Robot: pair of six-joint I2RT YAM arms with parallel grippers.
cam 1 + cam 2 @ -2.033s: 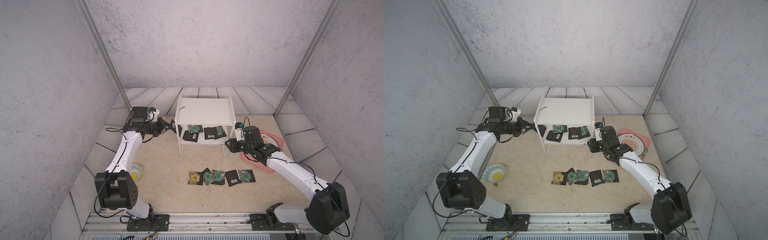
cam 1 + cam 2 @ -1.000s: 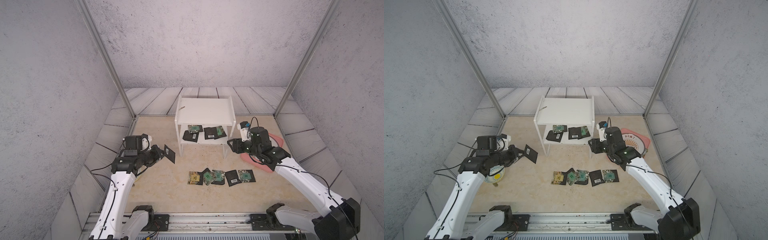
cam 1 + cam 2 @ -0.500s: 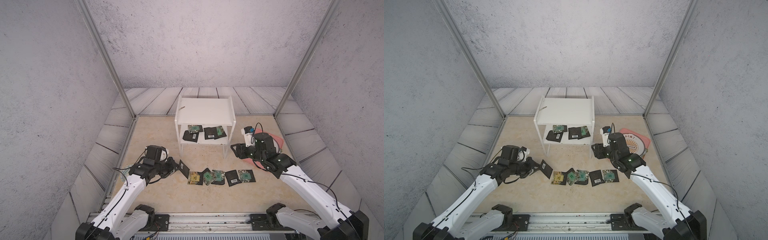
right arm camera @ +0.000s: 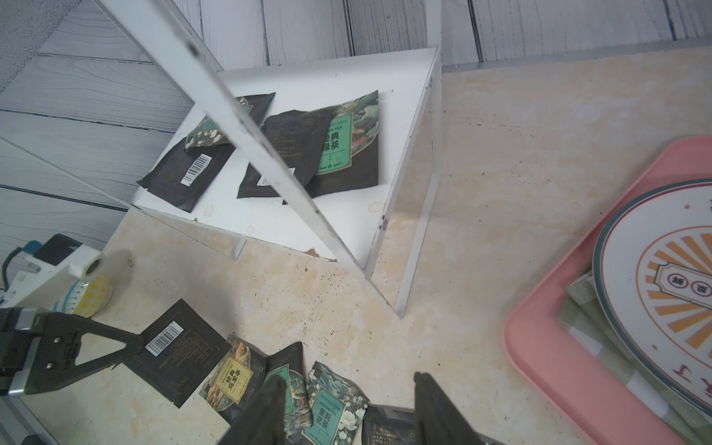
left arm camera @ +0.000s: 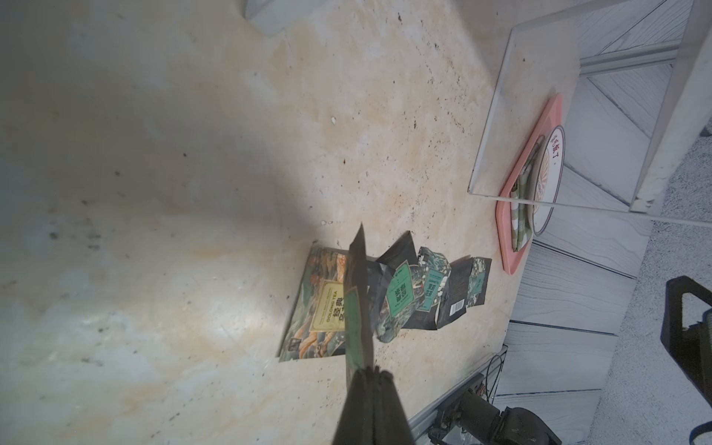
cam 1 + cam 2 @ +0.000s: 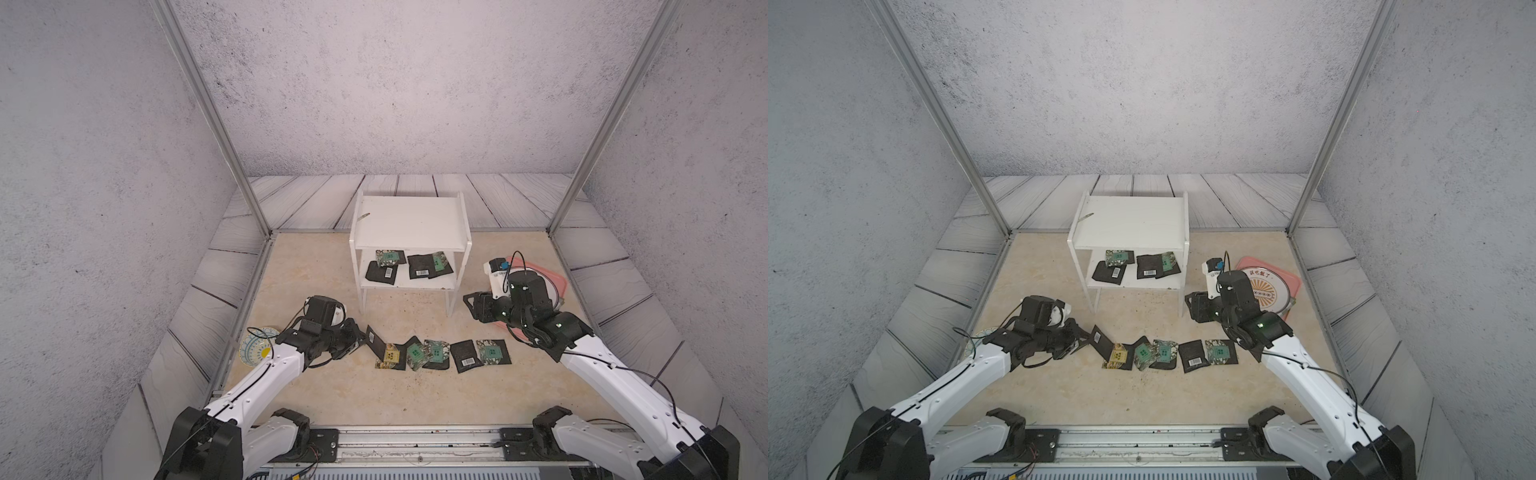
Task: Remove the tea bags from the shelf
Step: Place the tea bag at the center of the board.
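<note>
Top views both place the shelf, a small white rack of flat matte boards with side panels and thin legs, at the centre of the frame on a mottled beige stone-look floor. Its lower board carries four tea bags. They are flat square sachets lying in two overlapping pairs, some showing a black back with a white barcode, others a green floral label. In the lower centre a row of sachets lies on the floor with edges overlapping, a yellow-labelled one at its left end. At that end the left gripper has its black fingers pressed together on the edge of the held tea bag, which stands tilted with its barcode side showing. In the left wrist view this sachet appears edge-on, a thin creased strip rising from the closed tips. The right gripper hovers at centre right, beside the shelf's right front leg. In the right wrist view its dark tapered fingers stand spread with nothing between them. Further right lies a pink tray with rounded corners, holding a glossy round plate with an orange sunburst print and a green checkered cloth beneath the plate. A small patterned dish sits at lower left beside the left arm.
</note>
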